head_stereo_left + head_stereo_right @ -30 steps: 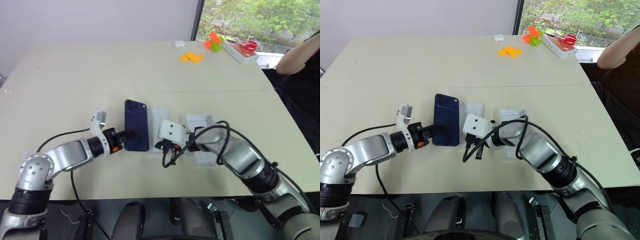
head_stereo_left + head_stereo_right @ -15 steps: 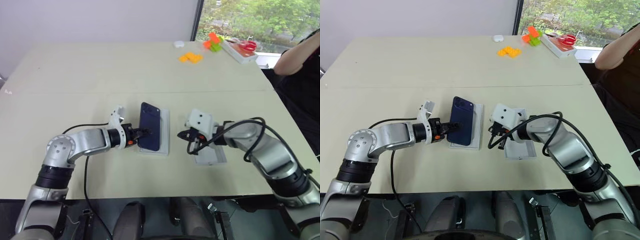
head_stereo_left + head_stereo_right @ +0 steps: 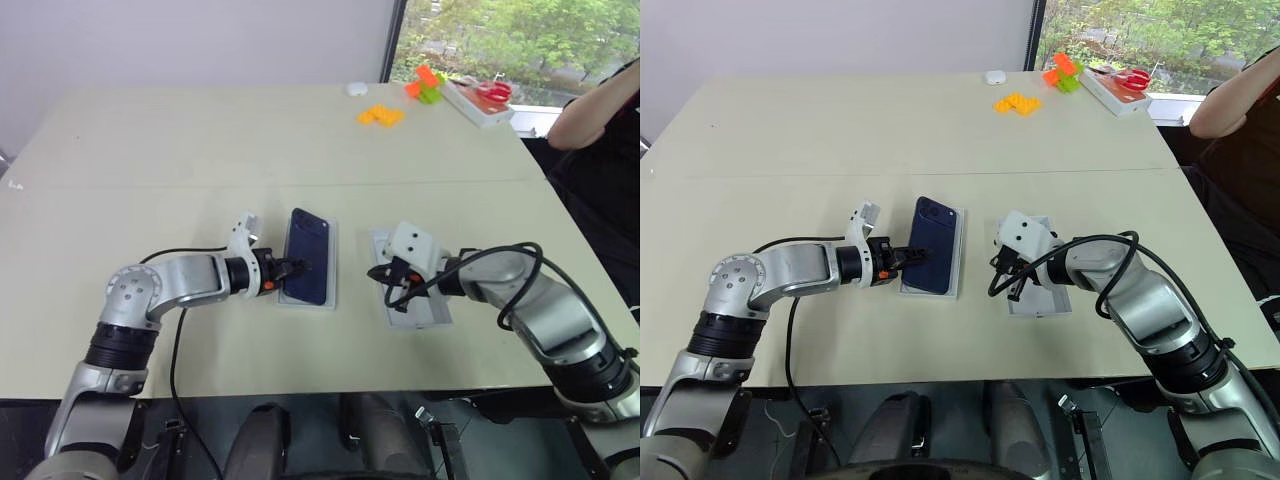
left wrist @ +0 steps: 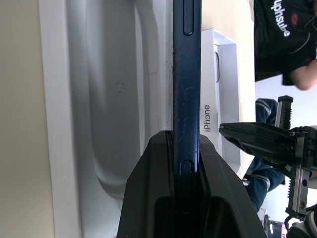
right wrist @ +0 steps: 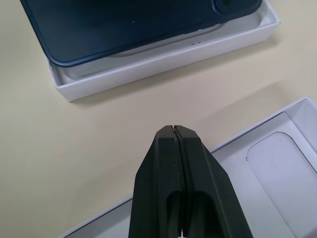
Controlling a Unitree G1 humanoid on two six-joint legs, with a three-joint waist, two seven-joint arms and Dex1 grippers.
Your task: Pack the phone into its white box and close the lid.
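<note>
My left fingers (image 3: 290, 270) are clamped on the navy phone (image 3: 306, 269), holding it tilted over the white box (image 3: 331, 262). My right fingers (image 5: 177, 144) are pressed shut, empty, above the lid (image 3: 420, 312) on the surface (image 3: 180, 150).

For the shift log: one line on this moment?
left gripper: shut on phone | phone: over white box | right gripper: shut, empty
</note>
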